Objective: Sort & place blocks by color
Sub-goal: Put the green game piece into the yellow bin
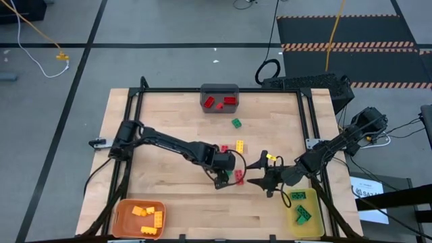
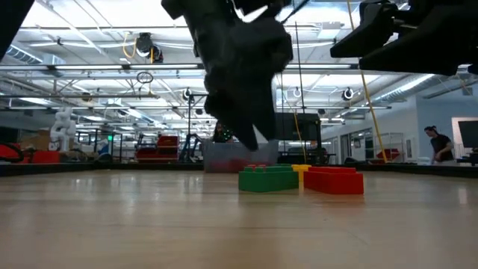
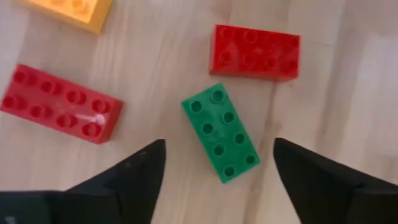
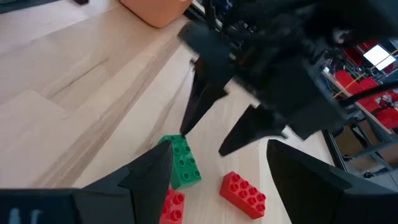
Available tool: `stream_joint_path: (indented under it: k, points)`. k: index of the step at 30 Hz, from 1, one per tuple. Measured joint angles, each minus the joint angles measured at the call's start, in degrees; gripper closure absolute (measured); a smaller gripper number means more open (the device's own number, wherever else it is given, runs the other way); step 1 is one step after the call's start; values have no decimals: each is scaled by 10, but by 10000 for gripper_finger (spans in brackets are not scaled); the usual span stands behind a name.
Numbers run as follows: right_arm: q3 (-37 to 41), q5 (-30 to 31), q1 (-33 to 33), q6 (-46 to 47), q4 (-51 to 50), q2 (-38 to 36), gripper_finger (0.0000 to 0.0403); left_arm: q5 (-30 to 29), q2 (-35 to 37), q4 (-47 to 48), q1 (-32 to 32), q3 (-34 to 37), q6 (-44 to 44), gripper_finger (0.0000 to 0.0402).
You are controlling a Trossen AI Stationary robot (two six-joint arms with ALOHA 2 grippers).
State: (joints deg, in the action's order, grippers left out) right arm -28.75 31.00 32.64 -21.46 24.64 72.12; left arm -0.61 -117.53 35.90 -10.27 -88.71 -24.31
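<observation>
My left gripper (image 3: 219,144) is open and hovers over a green block (image 3: 221,132) that lies flat on the table near its middle. One finger stands on each side of the block without touching it. Two red blocks (image 3: 255,51) (image 3: 59,102) and a yellow block (image 3: 71,9) lie close by. In the high view the left gripper (image 1: 225,177) is beside the green block (image 1: 238,175). My right gripper (image 1: 260,173) is open just to its right, above the table. The right wrist view looks past the right gripper (image 4: 219,147) at the green block (image 4: 181,162).
A gray bin (image 1: 219,106) at the far edge holds red blocks. An orange bin (image 1: 121,219) at the near left holds yellow blocks, and a yellow bin (image 1: 293,219) at the near right holds green ones. Loose green (image 1: 237,123) and yellow (image 1: 239,145) blocks lie farther off.
</observation>
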Motion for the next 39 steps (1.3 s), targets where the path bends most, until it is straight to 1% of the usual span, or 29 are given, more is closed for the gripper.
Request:
stream_joint_path:
  k: [2, 5, 9, 11, 13, 15, 17, 19, 20, 21, 24, 26, 30, 33, 35, 39]
  points:
    - [0, 0, 0, 0, -3, 0, 152, -1, -13, -2, -2, 0, -5, 86]
    - [0, 0, 0, 0, -1, 0, 152, -1, -38, -4, -3, 0, -17, 70]
    - [0, 0, 0, -1, -5, 0, 151, 1, -61, -22, -4, 0, -40, 65]
    - [0, 2, 0, -1, -7, 0, 151, -9, -67, -31, -7, -1, -43, 71]
    - [0, 3, -1, -1, -9, 0, 152, -34, -72, -27, -9, -2, -29, 90]
    - [0, 3, -1, -1, -9, 0, 152, -61, -73, -16, -14, -2, -10, 129]
    - [0, 3, -1, 1, -9, 0, 152, -74, -73, -8, -15, -2, -2, 186]
    - [0, 3, -1, 5, -9, 0, 152, -76, -73, -9, -14, -2, 3, 257]
    - [0, 4, -1, 7, -9, 0, 152, -76, -73, -8, -14, -2, 10, 266]
    - [0, 4, -1, 9, -9, 0, 152, -73, -73, -9, -14, -2, 20, 259]
    - [0, 4, -1, 8, -9, 0, 152, -44, -70, -25, -15, -1, 55, 259]
    - [0, 4, -1, -9, -9, 0, 152, 3, -63, -50, -12, 2, 73, 259]
    - [0, 3, 1, -58, -9, 0, 152, 91, -37, -95, -12, 2, 77, 259]
    - [0, -1, 6, -86, -9, 0, 152, 110, -17, -113, -5, 0, 83, 259]
    - [0, -12, 11, -99, -7, 0, 152, 112, -7, -103, 0, 2, 85, 259]
    - [0, -11, 24, -116, 12, 0, 152, 116, 23, -108, 11, 1, 87, 259]
